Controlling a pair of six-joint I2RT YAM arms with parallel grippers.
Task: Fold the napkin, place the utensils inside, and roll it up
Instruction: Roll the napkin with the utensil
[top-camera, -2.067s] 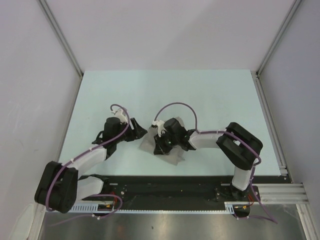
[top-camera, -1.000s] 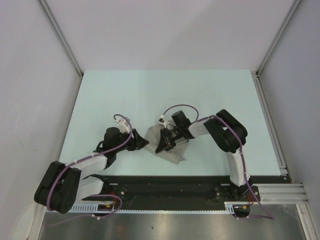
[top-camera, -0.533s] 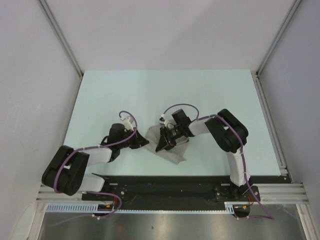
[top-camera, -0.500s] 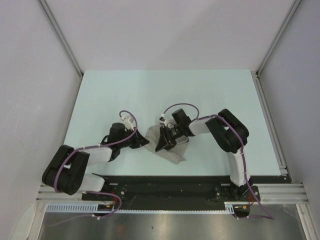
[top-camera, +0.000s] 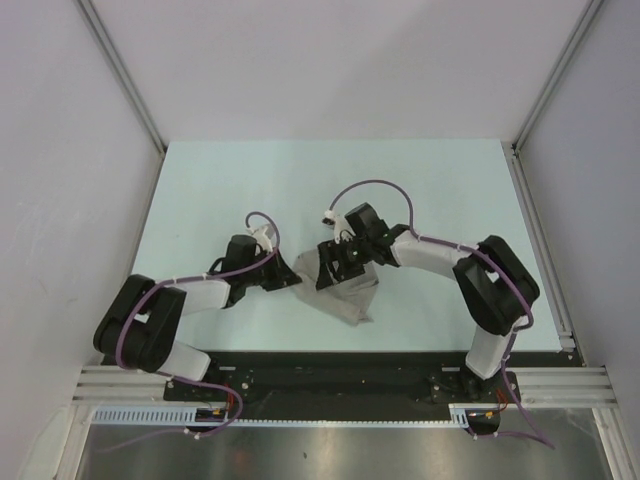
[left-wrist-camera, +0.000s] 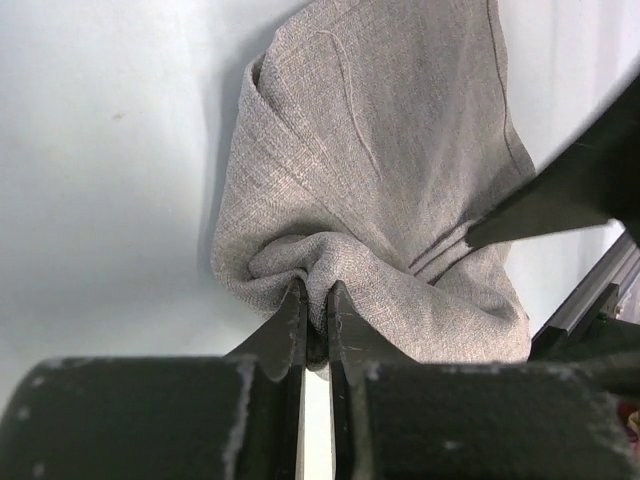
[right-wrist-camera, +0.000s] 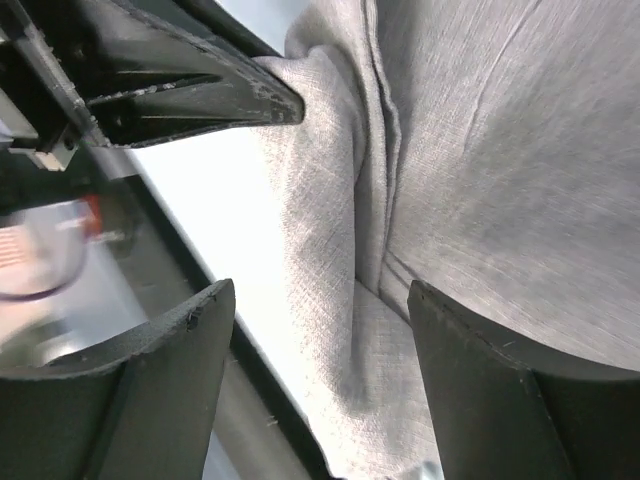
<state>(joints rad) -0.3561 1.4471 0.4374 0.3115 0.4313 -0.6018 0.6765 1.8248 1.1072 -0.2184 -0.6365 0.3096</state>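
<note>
Left wrist view: the left tool (left-wrist-camera: 315, 300) is clenched on a bunched fold of the napkin (left-wrist-camera: 400, 200). The pinch sits right at the tool's tips, and the rest of the cloth spreads ahead of them and off to one side. From the top external view, the napkin (top-camera: 345, 295) lies rumpled on the desk (top-camera: 420, 190) between the two arms. Its long axis runs slantwise, from the far end beside the left tool (top-camera: 285, 281) to the near end towards the right arm's base.

The right tool (top-camera: 330, 275) hovers over the far part of the cloth. In the right wrist view, the right tool (right-wrist-camera: 315, 290) is released, with both fingers spread wide. The napkin (right-wrist-camera: 480, 150) fills the space under and beyond them, and nothing is caught between them.

My reading is that the coming move turns on the held fold. The cloth trails away from the left tool along that slant, so drawing the fold out or over would spread the napkin. The right tool is nearer the loose far part and is free to pin or take it.
</note>
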